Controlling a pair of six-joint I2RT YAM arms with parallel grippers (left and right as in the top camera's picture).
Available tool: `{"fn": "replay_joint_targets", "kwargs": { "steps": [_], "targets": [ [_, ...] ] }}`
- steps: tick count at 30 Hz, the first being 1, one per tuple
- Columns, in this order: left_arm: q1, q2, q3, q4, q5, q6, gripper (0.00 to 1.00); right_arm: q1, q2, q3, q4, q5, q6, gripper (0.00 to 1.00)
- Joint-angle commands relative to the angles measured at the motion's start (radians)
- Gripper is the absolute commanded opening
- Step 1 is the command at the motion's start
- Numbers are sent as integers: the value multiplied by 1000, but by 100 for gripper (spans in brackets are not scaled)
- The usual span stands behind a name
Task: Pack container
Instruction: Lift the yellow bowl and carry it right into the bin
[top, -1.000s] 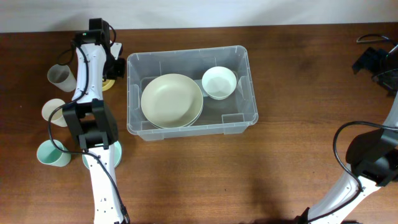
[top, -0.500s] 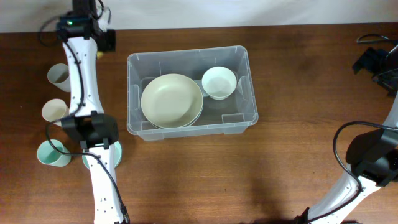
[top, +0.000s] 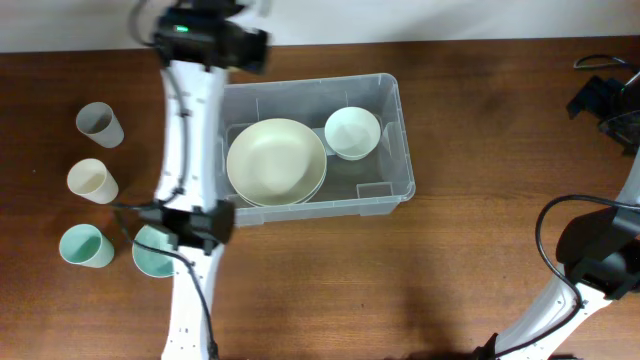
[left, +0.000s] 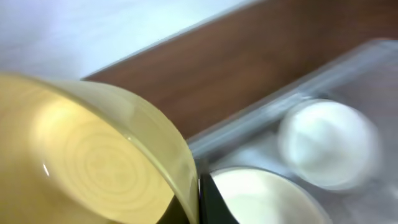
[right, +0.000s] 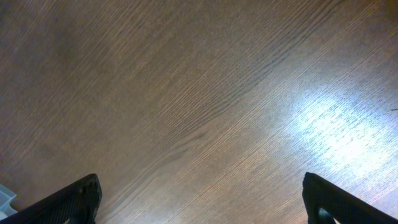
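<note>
Closest to the robot's side of the wooden table (top: 450, 270), a teal bowl (top: 148, 262) sits half hidden under the left arm, with a teal cup (top: 84, 246) just beside it. A cream cup (top: 91, 180) and then a grey cup (top: 99, 123) stand further back along the left edge. The container (top: 401, 150) sits upright and open near the middle of the table, a little to the left. It holds 2 things: a large cream bowl (top: 277, 162) on its left side and a small white bowl (top: 352, 133) in its far right part, just beside each other. Beyond them, the left gripper (left: 199, 202) hangs over the container's far left corner, clamped on the rim of a tilted yellow bowl (left: 87, 162) that fills much of the wrist view. At the far right edge, the right gripper (right: 202, 202) hovers over bare wood, fingers spread wide and holding nothing.
</note>
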Motion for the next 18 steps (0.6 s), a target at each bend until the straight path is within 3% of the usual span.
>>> {"fn": "replay_joint_targets", "kwargs": {
  "steps": [1,9,18],
  "targets": [
    [-100,-41,11,-55,40,-9,1,-6,3,-4,0,11,0,99],
    [-263,-41,-47,-74,39,-9,1,-6,3,-4,0,11,0,99],
    [-281,-41,-269,36,99,-8,1,-6,3,-4,0,11,0,99]
  ]
}}
